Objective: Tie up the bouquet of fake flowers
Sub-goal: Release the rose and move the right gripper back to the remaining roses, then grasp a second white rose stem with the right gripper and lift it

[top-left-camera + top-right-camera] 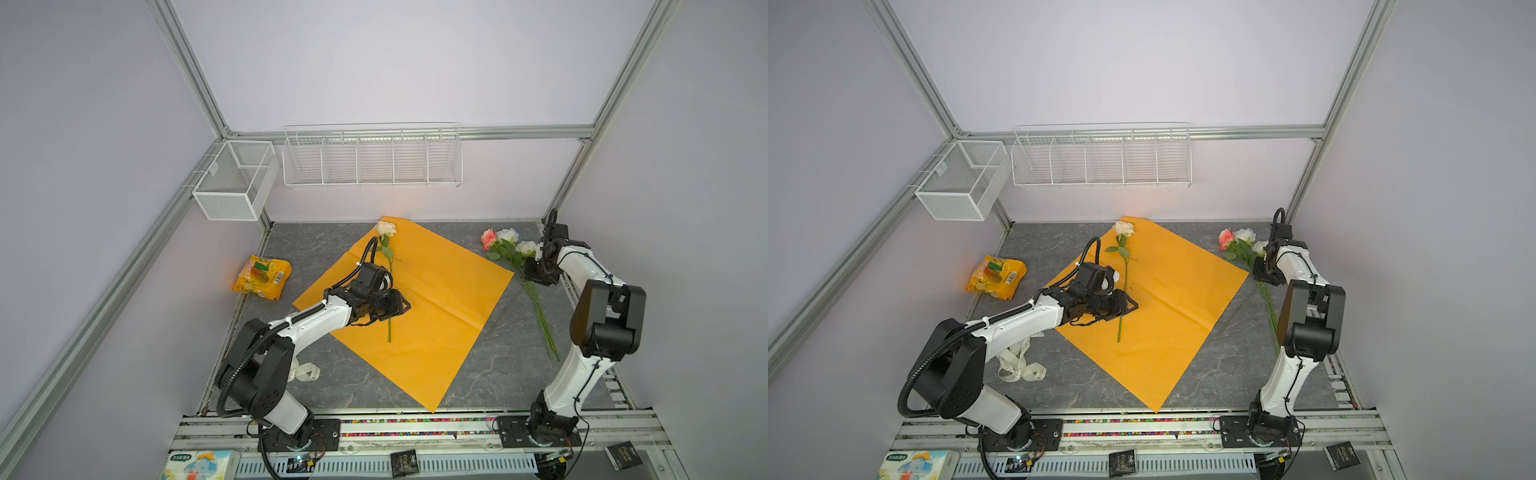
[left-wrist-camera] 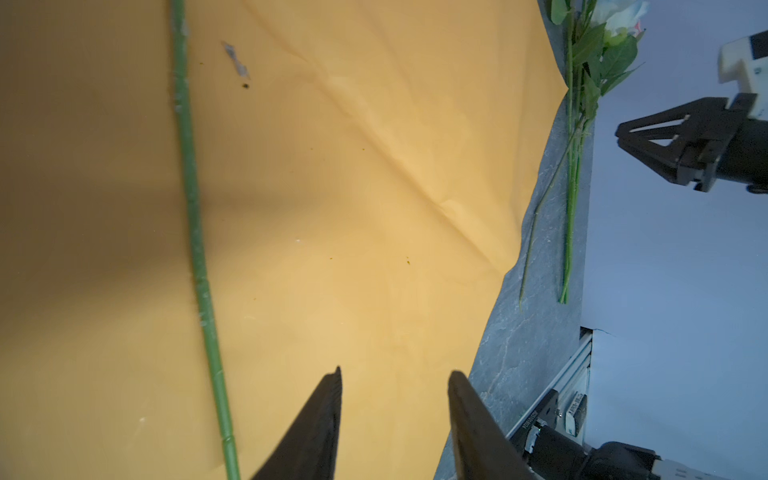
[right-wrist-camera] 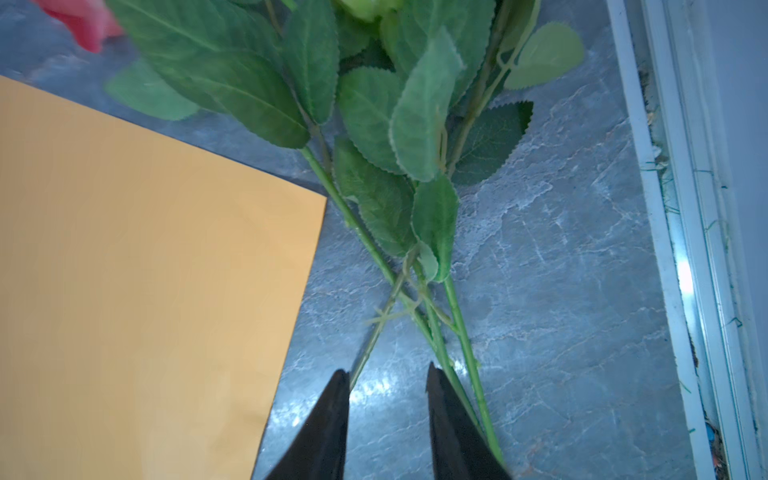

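The bouquet of fake flowers lies in two parts. A single cream rose (image 1: 385, 228) rests on the orange paper (image 1: 440, 291), and its long green stem (image 2: 195, 232) runs down the sheet. A bunch of pink, white and cream roses (image 1: 505, 243) lies on the grey table right of the paper, shown in both top views. My left gripper (image 2: 397, 370) hovers open over the paper just right of the single stem, with nothing between its fingers. My right gripper (image 3: 386, 374) is open low over the bunch's crossing stems (image 3: 419, 299). These pass under either finger; only bare table shows in the gap.
A yellow snack bag (image 1: 262, 277) lies at the left edge of the table. A cream printed ribbon (image 1: 1021, 365) sits by the left arm's base. Two white wire baskets (image 1: 372, 158) hang on the back and left walls. An aluminium rail (image 3: 665, 249) borders the table close to the bunch.
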Available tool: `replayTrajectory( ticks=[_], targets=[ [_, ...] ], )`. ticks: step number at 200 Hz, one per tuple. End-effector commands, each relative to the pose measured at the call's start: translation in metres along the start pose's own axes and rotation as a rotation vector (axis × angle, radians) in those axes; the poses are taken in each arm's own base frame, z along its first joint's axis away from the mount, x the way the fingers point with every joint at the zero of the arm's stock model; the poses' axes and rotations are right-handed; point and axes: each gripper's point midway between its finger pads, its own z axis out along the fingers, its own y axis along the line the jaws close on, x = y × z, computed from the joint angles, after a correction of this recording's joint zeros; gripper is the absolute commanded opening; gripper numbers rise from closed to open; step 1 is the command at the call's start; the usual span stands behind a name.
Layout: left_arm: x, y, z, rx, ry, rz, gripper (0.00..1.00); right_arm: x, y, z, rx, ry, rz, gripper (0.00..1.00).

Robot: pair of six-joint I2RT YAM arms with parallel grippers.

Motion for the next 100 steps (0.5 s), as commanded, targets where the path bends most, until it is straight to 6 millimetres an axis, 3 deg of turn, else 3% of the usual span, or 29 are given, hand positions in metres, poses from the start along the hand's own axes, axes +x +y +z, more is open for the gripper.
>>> replayTrajectory(
  ticks=[1,29,75,100],
  targets=[
    [-0.002,-0.005,0.007,0.012,0.012,-0.009,0.43,-0.001,-0.012,0.005,0.002,0.034,-0.031,0.34],
    [0.0,0.002,0.012,-0.007,0.02,-0.019,0.43,0.002,-0.006,0.019,-0.042,0.078,-0.021,0.32],
    [0.001,0.004,0.013,-0.024,0.031,-0.019,0.43,-0.019,-0.003,0.026,-0.077,0.044,0.067,0.35],
    [0.0,0.005,0.014,-0.025,0.031,-0.024,0.43,-0.019,-0.002,0.042,-0.077,0.09,0.081,0.34]
  ],
)
